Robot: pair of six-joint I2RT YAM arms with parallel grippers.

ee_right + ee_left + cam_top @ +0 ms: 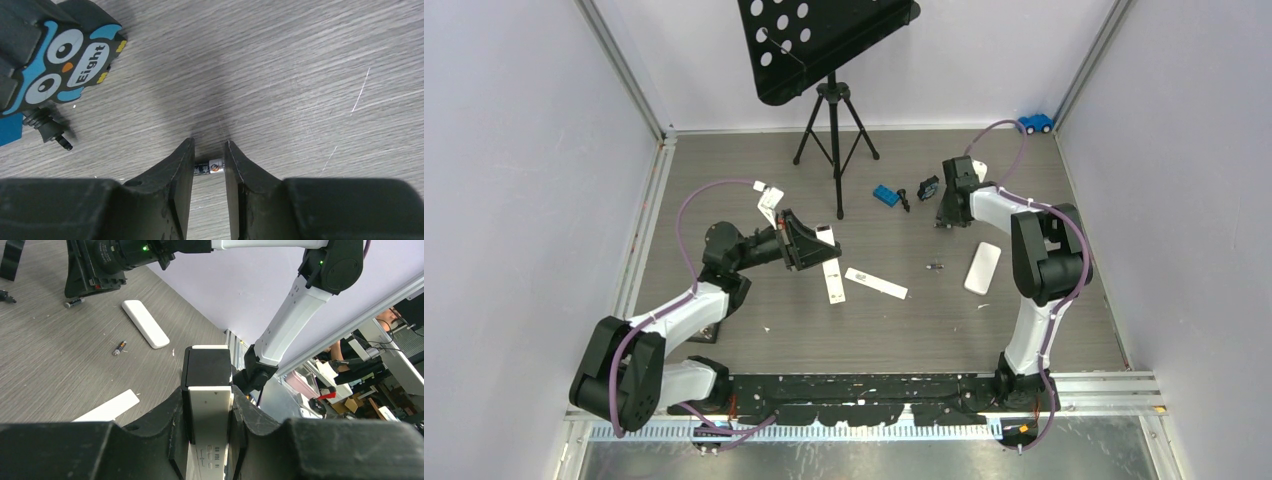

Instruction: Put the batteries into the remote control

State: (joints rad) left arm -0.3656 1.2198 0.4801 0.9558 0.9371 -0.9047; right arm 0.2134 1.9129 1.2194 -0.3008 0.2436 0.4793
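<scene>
My left gripper point(809, 243) is shut on a white remote control point(210, 410) with a black far end and holds it above the table; it also shows in the top view point(825, 237). My right gripper point(208, 145) is low over the table at the back right, its jaws a narrow gap apart. A small dark battery with a silvery end point(210, 167) lies crosswise in that gap, partly hidden behind the left finger; it pokes out beside the gripper in the left wrist view point(74, 302). A second battery point(935, 267) lies loose on the table.
A second white remote point(983, 267) lies right of the loose battery. One white flat strip lies mid-table. An owl block point(60, 60), a blue brick point(885, 195) and a small black part point(50, 131) sit left of my right gripper. A music-stand tripod point(834, 130) stands behind.
</scene>
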